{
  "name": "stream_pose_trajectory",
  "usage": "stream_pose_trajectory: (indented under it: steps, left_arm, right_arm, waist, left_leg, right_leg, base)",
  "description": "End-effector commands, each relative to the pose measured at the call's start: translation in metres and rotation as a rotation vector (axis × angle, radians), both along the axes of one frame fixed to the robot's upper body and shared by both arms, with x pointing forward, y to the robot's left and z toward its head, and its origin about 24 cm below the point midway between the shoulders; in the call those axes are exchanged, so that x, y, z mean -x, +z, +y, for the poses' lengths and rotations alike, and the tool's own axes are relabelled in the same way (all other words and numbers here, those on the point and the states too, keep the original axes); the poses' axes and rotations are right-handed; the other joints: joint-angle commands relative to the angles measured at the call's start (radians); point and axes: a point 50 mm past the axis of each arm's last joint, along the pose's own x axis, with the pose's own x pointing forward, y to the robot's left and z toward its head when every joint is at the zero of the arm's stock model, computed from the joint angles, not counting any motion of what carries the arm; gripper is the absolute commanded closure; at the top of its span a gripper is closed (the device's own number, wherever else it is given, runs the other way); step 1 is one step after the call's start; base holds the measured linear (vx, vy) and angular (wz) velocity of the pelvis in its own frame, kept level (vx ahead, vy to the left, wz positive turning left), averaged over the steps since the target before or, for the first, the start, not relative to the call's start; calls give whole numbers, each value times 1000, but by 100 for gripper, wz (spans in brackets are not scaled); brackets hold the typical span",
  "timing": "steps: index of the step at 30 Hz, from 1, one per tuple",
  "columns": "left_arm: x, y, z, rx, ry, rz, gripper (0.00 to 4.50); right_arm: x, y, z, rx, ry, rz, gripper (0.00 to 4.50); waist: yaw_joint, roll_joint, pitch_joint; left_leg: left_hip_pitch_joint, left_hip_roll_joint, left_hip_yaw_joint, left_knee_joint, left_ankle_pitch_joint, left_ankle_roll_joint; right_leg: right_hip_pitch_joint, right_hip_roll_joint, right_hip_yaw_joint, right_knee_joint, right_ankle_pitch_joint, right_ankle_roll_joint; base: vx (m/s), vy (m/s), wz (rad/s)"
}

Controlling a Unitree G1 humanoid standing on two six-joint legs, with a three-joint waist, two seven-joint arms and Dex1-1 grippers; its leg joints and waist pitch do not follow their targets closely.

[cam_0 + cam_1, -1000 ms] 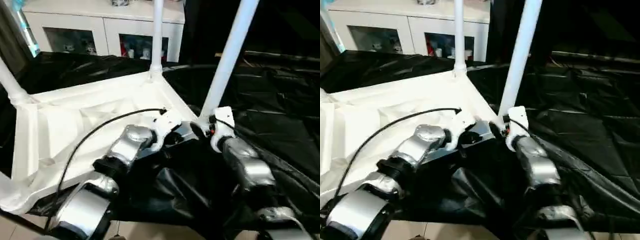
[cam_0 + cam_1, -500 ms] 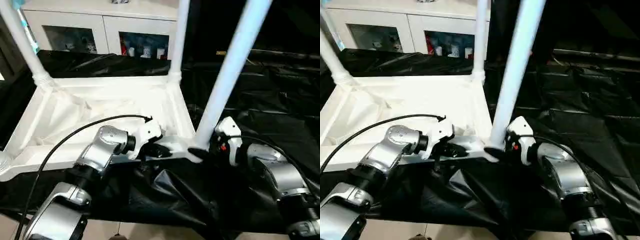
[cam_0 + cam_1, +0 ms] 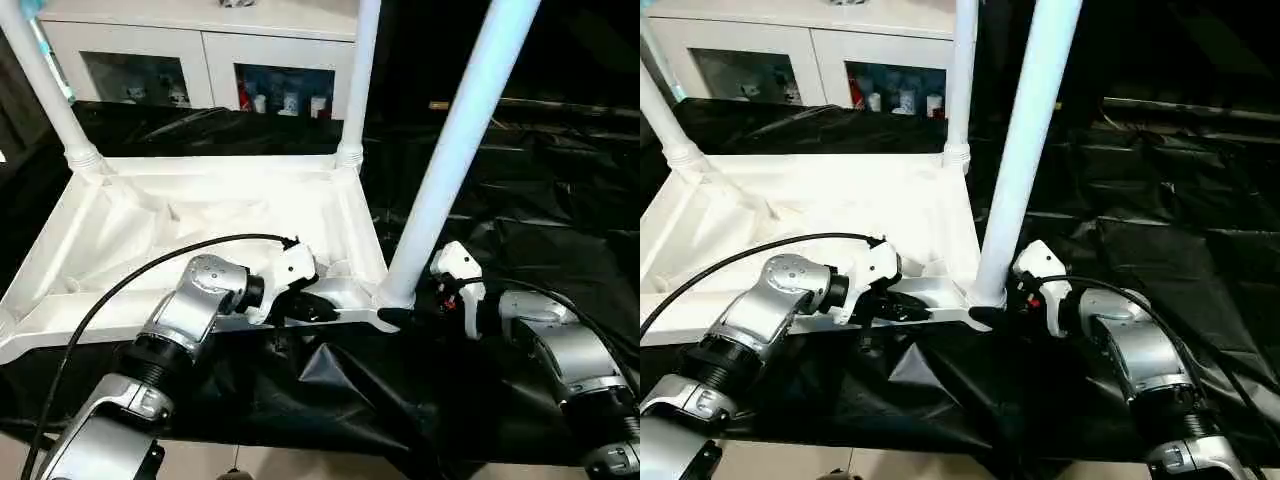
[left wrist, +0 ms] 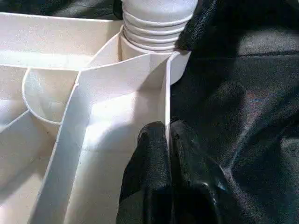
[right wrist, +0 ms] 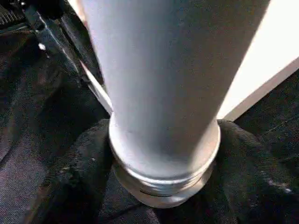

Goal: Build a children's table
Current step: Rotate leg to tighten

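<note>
The white tabletop (image 3: pixel 190 225) lies upside down on the black sheeting, ribbed underside up. Two white legs stand in its far corner sockets, one at the far left (image 3: pixel 45 95) and one at the far right (image 3: pixel 355 90). A third leg (image 3: pixel 450 160) rises, leaning right, from the near right corner socket (image 4: pixel 156 28). My left gripper (image 3: pixel 318 308) is shut on the tabletop's near rim (image 4: pixel 166 100) just beside that socket, one finger (image 4: pixel 152 154) inside the rim and one outside. My right gripper (image 3: pixel 402 314) is shut around the base of the third leg (image 5: pixel 163 107), black fingers (image 5: pixel 70 182) on both sides.
A white cabinet (image 3: pixel 200 55) with glass doors stands behind the big table. Crumpled black sheeting (image 3: pixel 540 210) covers the table to the right and hangs over the near edge. A black cable (image 3: pixel 150 275) arcs from my left forearm over the tabletop.
The tabletop has turned since a second ago, so it now lies squarer in front of me. Both grippers keep their holds; the near right leg has barely moved in the last half second.
</note>
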Motion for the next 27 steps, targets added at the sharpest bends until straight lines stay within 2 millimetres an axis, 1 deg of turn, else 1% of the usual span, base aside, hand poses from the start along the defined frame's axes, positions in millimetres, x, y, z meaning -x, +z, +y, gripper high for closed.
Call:
stream_pose_trajectory:
  steps: [1, 2, 4, 7, 9, 10, 11, 12, 13, 14, 15, 17, 19, 20, 21, 22, 23, 24, 25, 26, 27]
  left_arm:
    - [6, -1, -7, 65, -37, 33, 450]
    - [6, -1, -7, 64, -37, 34, 450]
    - [6, -1, -7, 63, -37, 35, 450]
    - [6, -1, -7, 63, -32, 36, 450]
    - [4, -2, -8, 52, -6, 28, 450]
    - [0, -5, -10, 36, 44, 10, 450]
    - [-2, -6, -11, 28, 68, 1, 450]
    - [-5, -7, -13, 19, 105, -12, 450]
    - [-10, -9, -16, 2, 160, -26, 450]
    - [-12, -9, -18, -7, 187, -31, 450]
    - [-16, -10, -21, -20, 234, -43, 450]
    - [-18, -11, -23, -22, 258, -45, 450]
    - [-20, -11, -24, -23, 282, -47, 450]
    - [-29, -9, -45, -15, 406, -59, 450]
    - [-31, -8, -55, -16, 443, -67, 450]
    - [-31, -7, -60, -17, 451, -72, 450]
    - [-29, -7, -71, -17, 420, -84, 450]
    - [-28, -7, -74, -16, 409, -88, 450]
    - [-27, -7, -77, -12, 396, -92, 450]
    - [-26, -7, -79, -10, 382, -95, 450]
    - [-24, -7, -81, -7, 359, -99, 450]
  right_arm:
    - [1, 1, 5, -28, 19, -4, 157]
    - [2, 1, 5, -31, 19, -5, 162]
    - [2, 2, 5, -35, 18, -6, 174]
    - [2, 0, 5, -44, 9, -6, 175]
    - [1, -2, 6, -53, -26, -5, 177]
    - [-5, -6, 6, -37, -113, -32, 177]
    - [-7, -8, 6, -29, -155, -46, 178]
    - [-12, -12, 6, -14, -224, -59, 178]
    - [-17, -18, 7, -7, -317, -61, 178]
    - [-19, -21, 8, -4, -360, -58, 178]
    - [-22, -25, 10, -3, -430, -53, 178]
    - [-23, -26, 12, -7, -462, -48, 178]
    - [-25, -28, 14, -10, -495, -43, 178]
    - [-32, -32, 41, -57, -627, -15, 178]
    - [-35, -33, 57, -70, -654, -6, 178]
    - [-35, -33, 64, -75, -652, -4, 178]
    - [-34, -32, 82, -83, -609, -10, 178]
    - [-34, -31, 87, -85, -588, -14, 178]
    - [-33, -30, 92, -87, -559, -22, 178]
    - [-33, -29, 93, -83, -552, -32, 178]
    - [-35, -28, 89, -103, -578, -25, 178]
  waist:
    - [3, -15, -57]
    - [2, -12, -57]
    - [1, -13, -57]
    - [1, -13, -58]
    - [1, -14, -58]
    - [0, -13, -58]
    - [-3, -11, -56]
    - [-6, -14, -55]
    - [-9, -16, -54]
    - [-11, -13, -51]
    - [-15, -14, -50]
    - [-11, -14, -52]
    - [-10, -14, -51]
    - [-14, -11, -54]
    - [-14, -4, -52]
    - [-14, -9, -56]
    - [-9, -7, -56]
    - [-10, -9, -56]
    - [-8, -10, -59]
    - [-7, -11, -59]
    - [-7, -10, -59]
  left_leg:
    - [7, 9, 11, -50, -176, 67]
    - [7, 9, 11, -49, -172, 68]
    - [7, 8, 11, -49, -169, 69]
    - [7, 8, 11, -47, -164, 72]
    - [7, 8, 11, -47, -161, 74]
    - [7, 8, 11, -48, -164, 72]
    - [7, 8, 11, -49, -177, 63]
    - [7, 7, 10, -51, -199, 45]
    - [7, 6, 10, -53, -211, 37]
    - [10, 6, 9, -56, -244, 22]
    - [11, 6, 8, -57, -263, 9]
    - [14, 7, 7, -58, -277, 5]
    - [13, 7, 8, -57, -275, 9]
    - [12, 4, 10, -56, -250, 4]
    - [15, 6, 7, -60, -256, -7]
    - [13, 4, 5, -60, -252, -18]
    - [13, 5, 5, -58, -248, -11]
    - [10, 4, 5, -59, -245, -7]
    - [11, 3, 6, -56, -229, 4]
    - [8, 2, 7, -55, -212, 16]
    - [8, 2, 7, -55, -208, 19]
  right_leg:
    - [45, -33, 23, -64, -68, -238]
    - [45, -32, 23, -63, -61, -240]
    - [46, -32, 23, -63, -54, -242]
    - [46, -31, 23, -62, -41, -247]
    - [47, -31, 23, -61, -36, -248]
    - [46, -31, 22, -62, -43, -247]
    - [41, -32, 23, -65, -64, -246]
    - [41, -34, 22, -68, -109, -237]
    - [41, -33, 22, -71, -136, -231]
    - [38, -34, 22, -76, -194, -218]
    - [36, -35, 23, -79, -236, -206]
    - [36, -35, 23, -84, -261, -187]
    - [34, -35, 25, -83, -246, -183]
    - [31, -31, 27, -78, -207, -189]
    - [27, -33, 27, -78, -207, -193]
    - [34, -33, 24, -78, -211, -190]
    - [36, -34, 24, -79, -189, -189]
    - [37, -33, 24, -79, -177, -187]
    - [40, -32, 24, -76, -135, -189]
    - [42, -31, 24, -74, -101, -191]
    - [42, -32, 24, -73, -92, -193]
  base:
    - [0, 0, 0]
    - [0, 0, 0]
    - [0, 0, 0]
    - [0, 0, 0]
    - [0, 0, 0]
    - [0, 0, 0]
    - [0, 0, 0]
    - [0, 0, 0]
    - [0, 0, 0]
    - [0, 0, 0]
    - [0, 0, 0]
    - [0, 0, 0]
    - [0, 0, 0]
    - [0, 0, 0]
    - [0, 0, 0]
    - [0, 0, 0]
    - [0, 0, 0]
    - [0, 0, 0]
    - [0, 0, 0]
    - [0, 0, 0]
    - [0, 0, 0]
